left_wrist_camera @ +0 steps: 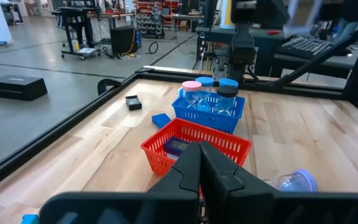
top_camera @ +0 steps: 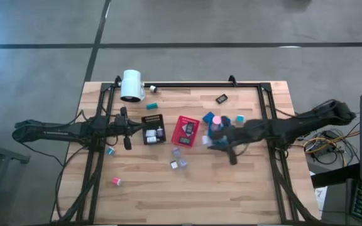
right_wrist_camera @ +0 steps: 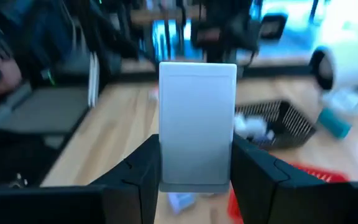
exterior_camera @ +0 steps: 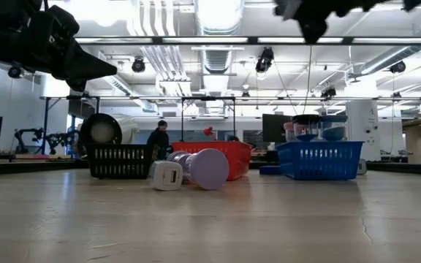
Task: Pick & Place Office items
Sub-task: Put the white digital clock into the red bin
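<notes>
The left gripper hangs with its fingers pressed together and holding nothing, just left of the black tray. The red tray sits in the middle of the table, with the blue tray to its right. Above the blue tray, the right gripper clamps a flat white-grey block between its fingers, lifted clear of the table.

My right wrist view is smeared: the white block hides the worktop behind it. From above, the right end effector covers part of the blue tray, contents too small to identify.
</notes>
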`<state>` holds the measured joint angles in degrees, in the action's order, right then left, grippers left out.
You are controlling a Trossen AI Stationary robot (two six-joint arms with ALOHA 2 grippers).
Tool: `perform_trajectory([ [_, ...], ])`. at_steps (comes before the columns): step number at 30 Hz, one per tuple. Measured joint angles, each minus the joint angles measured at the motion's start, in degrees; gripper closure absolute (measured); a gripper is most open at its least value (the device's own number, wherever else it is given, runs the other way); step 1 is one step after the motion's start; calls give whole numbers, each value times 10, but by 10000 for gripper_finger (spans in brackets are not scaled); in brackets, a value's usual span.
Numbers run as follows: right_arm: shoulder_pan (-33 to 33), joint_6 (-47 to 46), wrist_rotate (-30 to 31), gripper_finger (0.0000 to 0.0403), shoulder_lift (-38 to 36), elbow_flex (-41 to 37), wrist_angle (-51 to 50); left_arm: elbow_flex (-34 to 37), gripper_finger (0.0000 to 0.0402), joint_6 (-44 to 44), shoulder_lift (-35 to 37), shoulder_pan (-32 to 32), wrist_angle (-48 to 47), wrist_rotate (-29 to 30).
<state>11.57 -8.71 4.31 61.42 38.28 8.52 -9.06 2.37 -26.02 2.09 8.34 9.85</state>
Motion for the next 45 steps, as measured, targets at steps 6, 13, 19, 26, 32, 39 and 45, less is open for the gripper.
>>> perform_trajectory([
  [6,-29,17,22,259,-155,-135,96,0,396,-33,0,0,0,1],
  [13,-30,64,21,259,-270,-269,215,0,396,-27,0,0,8,2],
  [19,-30,81,19,259,-303,-370,354,0,396,-39,-1,0,10,2],
  [26,-30,90,19,259,-311,-376,354,5,396,-56,-1,0,14,2],
  [32,-30,98,19,259,-310,-377,350,12,396,-67,-1,0,59,1],
  [39,-30,101,31,259,-330,-377,350,12,396,-82,4,0,75,0],
  [45,-30,84,46,259,-368,-377,284,11,396,-82,35,0,73,0],
])
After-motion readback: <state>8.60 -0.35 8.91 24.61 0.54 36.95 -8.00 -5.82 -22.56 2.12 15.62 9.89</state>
